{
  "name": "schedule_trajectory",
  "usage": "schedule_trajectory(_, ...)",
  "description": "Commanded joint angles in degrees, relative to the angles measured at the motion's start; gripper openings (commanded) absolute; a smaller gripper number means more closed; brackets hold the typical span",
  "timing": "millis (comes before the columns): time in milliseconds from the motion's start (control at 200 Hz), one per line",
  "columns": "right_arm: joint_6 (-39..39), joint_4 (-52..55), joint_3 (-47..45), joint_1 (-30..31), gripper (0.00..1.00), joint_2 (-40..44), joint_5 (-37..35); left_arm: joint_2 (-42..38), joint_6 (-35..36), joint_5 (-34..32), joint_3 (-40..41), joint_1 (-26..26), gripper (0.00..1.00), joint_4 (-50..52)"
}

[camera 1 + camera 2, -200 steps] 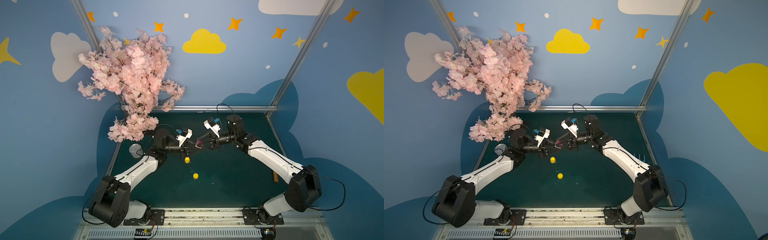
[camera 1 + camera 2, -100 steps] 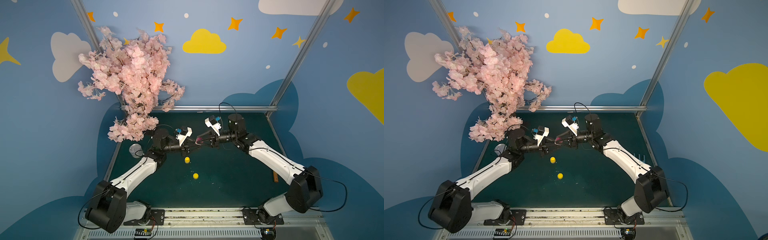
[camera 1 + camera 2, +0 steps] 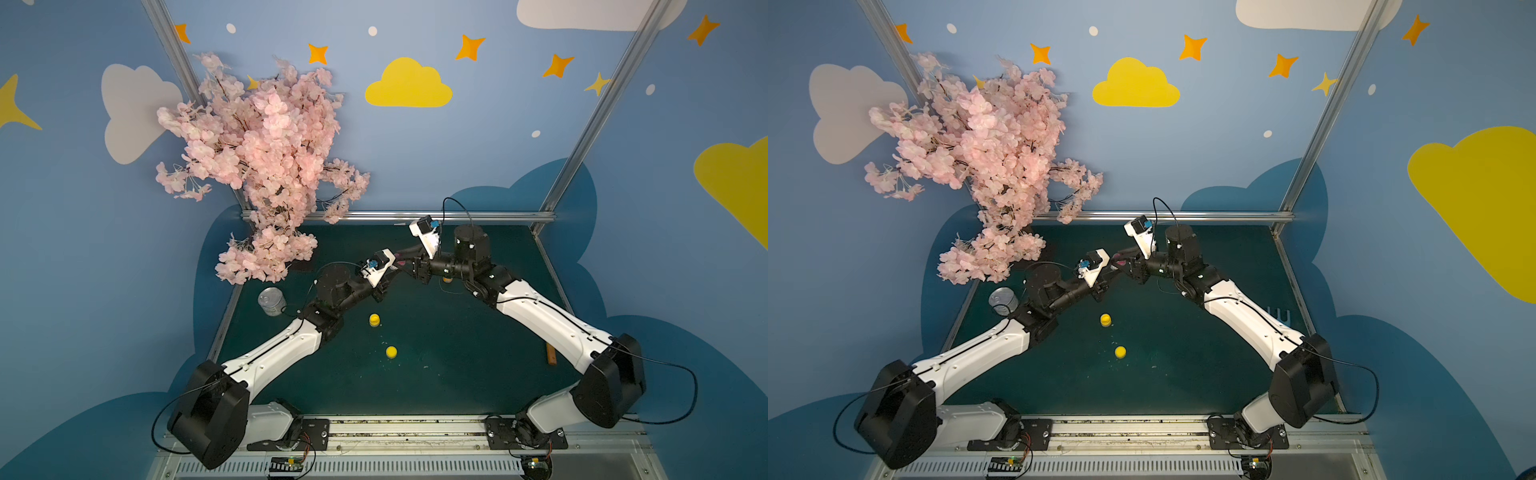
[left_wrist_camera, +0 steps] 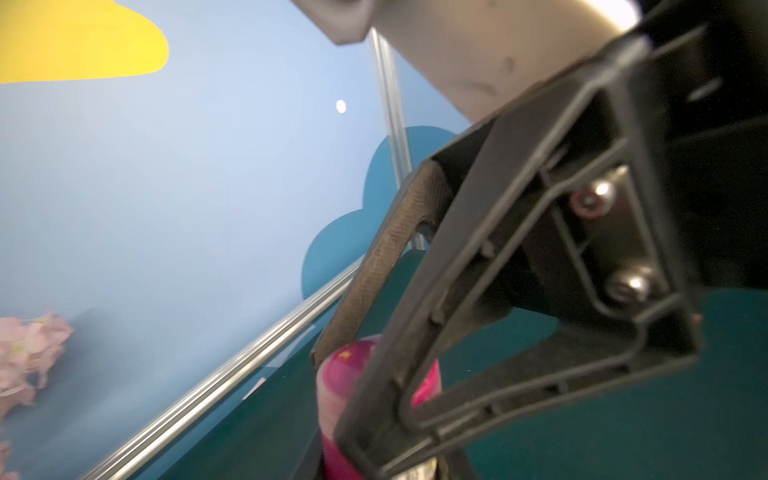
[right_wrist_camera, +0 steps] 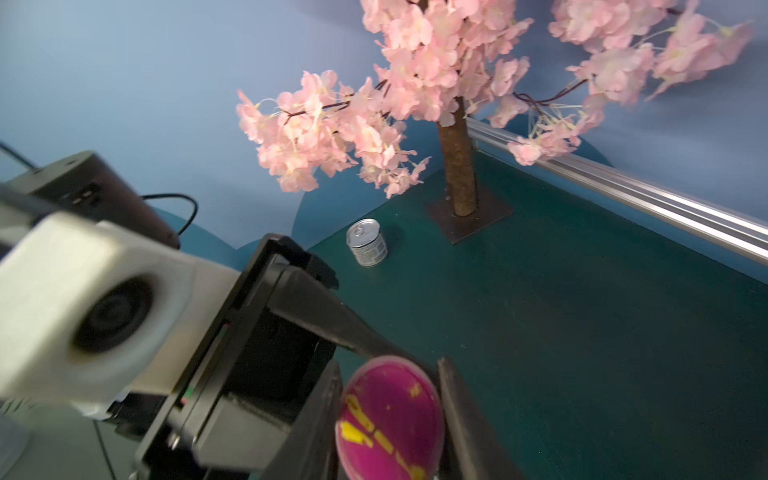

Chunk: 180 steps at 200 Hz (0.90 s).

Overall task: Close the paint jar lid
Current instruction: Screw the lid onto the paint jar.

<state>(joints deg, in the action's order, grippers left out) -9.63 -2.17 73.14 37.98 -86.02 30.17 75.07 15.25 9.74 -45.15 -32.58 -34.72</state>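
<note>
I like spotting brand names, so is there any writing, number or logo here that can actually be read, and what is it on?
No text here can be read.
Can: print on its label, too small and blurred to read.
Lid: yellow marks on the pink top, not legible as letters.
Jar: no writing shows.
Walls: only painted clouds and stars, no words.

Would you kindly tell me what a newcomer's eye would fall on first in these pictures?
Probably the big pink blossom tree in the table's far left corner. Next, the two arms meet above the middle of the green mat, with the left tool and right tool both closed on a small magenta paint jar. Below them, a yellow jar and a yellow disc sit loose on the mat.
</note>
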Motion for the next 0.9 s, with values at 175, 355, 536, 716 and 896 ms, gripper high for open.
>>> schedule_trajectory(175, -11.0, 12.1, 0.7, 6.7, 0.00, -5.1, -20.3, 7.5, 10.7, -22.7, -9.3, -4.2, 0.25, -24.8)
schedule_trajectory(355, -15.6, 11.3, -0.1, 7.8, 0.00, -4.5, -26.4, 10.3, 11.0, -25.0, -9.9, -5.0, 0.25, -28.5)
schedule_trajectory(536, -15.5, 10.6, -1.2, 7.5, 0.16, -3.4, -27.4, 9.3, 7.8, -26.6, -8.3, -5.0, 0.25, -26.2)
schedule_trajectory(716, -15.7, 11.2, -2.9, 7.0, 0.51, -1.5, -28.5, 5.6, 0.3, -25.6, -6.1, -4.2, 0.25, -16.7)
schedule_trajectory(896, -14.6, 9.4, -7.2, 6.2, 0.69, 2.9, -27.5, 0.5, -7.3, -22.8, -1.7, -2.0, 0.26, -7.1)
